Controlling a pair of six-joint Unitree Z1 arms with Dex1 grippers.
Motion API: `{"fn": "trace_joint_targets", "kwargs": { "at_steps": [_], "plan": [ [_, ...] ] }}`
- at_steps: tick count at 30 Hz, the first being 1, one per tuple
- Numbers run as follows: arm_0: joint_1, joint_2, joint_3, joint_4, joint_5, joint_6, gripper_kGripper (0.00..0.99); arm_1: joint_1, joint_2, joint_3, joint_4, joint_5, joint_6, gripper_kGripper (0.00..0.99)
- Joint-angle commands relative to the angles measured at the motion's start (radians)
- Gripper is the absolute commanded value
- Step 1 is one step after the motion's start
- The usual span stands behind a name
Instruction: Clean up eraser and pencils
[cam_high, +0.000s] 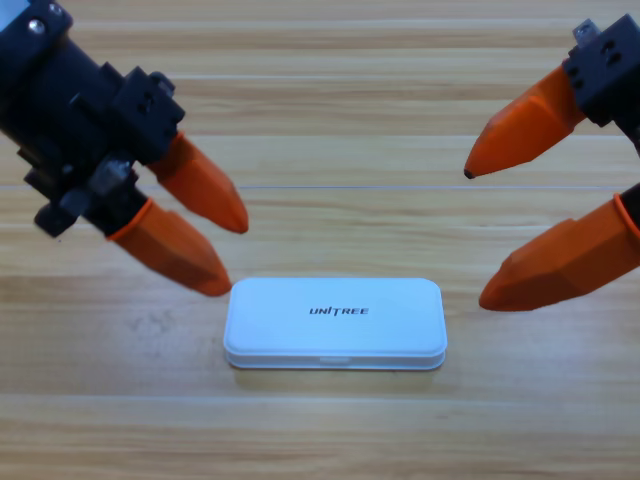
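high view: shut white case (335, 323) (marked "unitree")

Closed white case (335, 323) hides contents, right tool (485, 230) cut by edge

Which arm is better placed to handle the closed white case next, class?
Probably the left: the left gripper hangs open high above the table, to the left of the white case. The right gripper waits open, farther off by the right edge.

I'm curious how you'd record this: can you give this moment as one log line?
white case: closed, on table | left gripper: open, raised well above the table | right gripper: open, right edge | eraser, pencils: not visible
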Motion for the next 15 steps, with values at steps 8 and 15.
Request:
{"fn": "trace_joint_targets", "kwargs": {
  "at_steps": [8, 15],
  "plan": [
    [-0.019, 0.021, 0.006, -0.042, 0.043, -0.115, 0.990, -0.015, 0.028, 0.022, -0.012, 0.016, 0.012, 0.990],
    [-0.019, 0.033, 0.027, -0.070, 0.059, -0.115, 0.990, -0.015, 0.031, 0.020, -0.012, 0.014, 0.012, 0.990]
  ]
}}
